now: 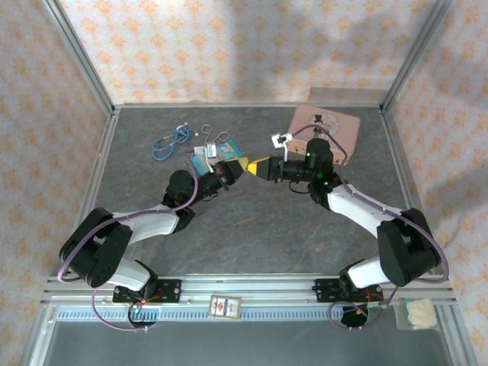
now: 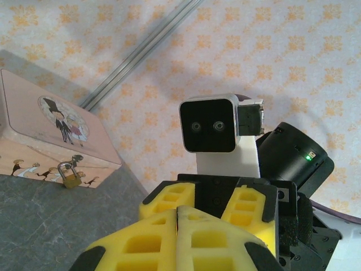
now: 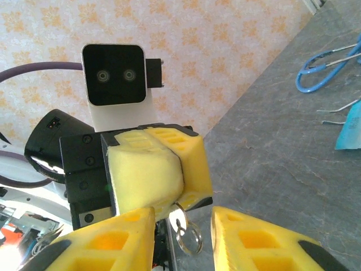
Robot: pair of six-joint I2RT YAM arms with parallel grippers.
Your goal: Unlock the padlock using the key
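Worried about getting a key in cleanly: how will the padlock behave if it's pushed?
The padlock hangs by its thin shackle on the tin's front, so it will probably swing aside rather than resist. It looks small beside the tin, so it is likely light, and it may need steadying.

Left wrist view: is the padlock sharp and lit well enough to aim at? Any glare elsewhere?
Left wrist: padlock on the tin is small but sharp, evenly lit, no glare; shadow falls on the wall, upper left. Right wrist: key under the left gripper is crisp. Top external: broad soft shadows on the back wall; table evenly lit.
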